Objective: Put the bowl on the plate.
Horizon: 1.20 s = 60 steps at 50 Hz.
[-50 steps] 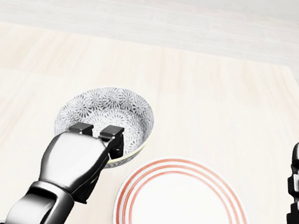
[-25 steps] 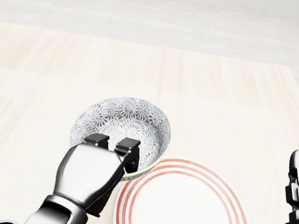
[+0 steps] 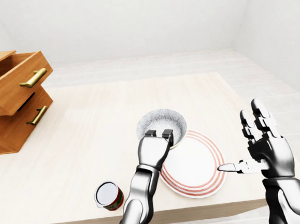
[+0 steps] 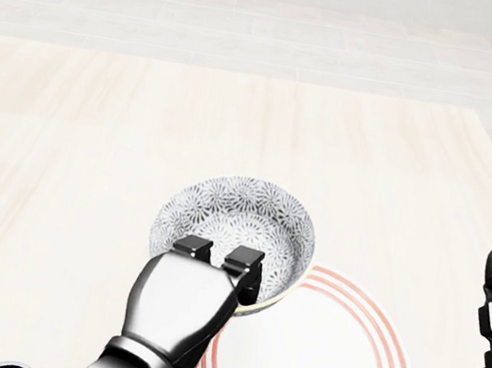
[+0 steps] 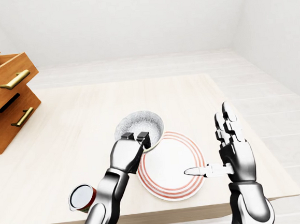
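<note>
left hand point(image 4: 183, 311): closed on the bowl point(image 4: 241, 214), two fingers hooked over its near rim
bowl: at the fingertips, right side overlapping the plate point(image 4: 331, 352) edge; lifted or sliding, cannot tell
plate: right of the left hand, on the table point(image 4: 48, 168), centre bare
right hand point(image 3: 264, 149): fingers spread, empty, by the plate's right edge
progress: bowl grasped and reaching the plate; centring and release remain
change: within the last second hand and bowl travelled right, from beside the plate onto its rim
</note>
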### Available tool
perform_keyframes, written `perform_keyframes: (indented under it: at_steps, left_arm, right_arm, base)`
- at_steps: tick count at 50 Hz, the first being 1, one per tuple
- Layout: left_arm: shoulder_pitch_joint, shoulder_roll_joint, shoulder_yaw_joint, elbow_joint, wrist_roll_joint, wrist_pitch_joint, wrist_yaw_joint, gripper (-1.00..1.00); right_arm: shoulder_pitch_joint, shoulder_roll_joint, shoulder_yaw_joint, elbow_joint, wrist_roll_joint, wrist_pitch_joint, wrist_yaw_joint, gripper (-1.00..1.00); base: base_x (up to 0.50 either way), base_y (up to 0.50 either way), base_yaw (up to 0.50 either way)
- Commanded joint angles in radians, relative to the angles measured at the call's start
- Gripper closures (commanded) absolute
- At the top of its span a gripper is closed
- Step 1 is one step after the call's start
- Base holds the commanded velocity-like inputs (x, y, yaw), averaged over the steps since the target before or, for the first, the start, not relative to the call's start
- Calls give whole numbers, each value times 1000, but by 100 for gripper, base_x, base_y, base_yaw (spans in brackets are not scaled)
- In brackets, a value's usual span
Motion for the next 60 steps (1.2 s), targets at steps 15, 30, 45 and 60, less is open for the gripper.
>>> perform_keyframes:
  at_steps: [15, 30, 45, 60]
  left_arm:
    - [-23, -57, -92, 168, 28, 0, 134, 100]
    - [28, -62, -166, 163, 52, 0, 160, 100]
    - [28, -58, -179, 185, 52, 0, 180, 100]
    - [16, -60, -170, 185, 55, 0, 183, 100]
  right_arm:
    - [-12, -9, -24, 50, 20, -20, 8, -100]
    - [-22, -14, -19, 92, 17, -41, 0, -100]
    - [-20, -20, -25, 88, 24, -38, -3, -100]
    - [-27, -26, -30, 87, 25, -31, -4, -100]
  base:
    - [0, 0, 0]
    - [0, 0, 0]
    - [0, 0, 0]
    - [0, 0, 0]
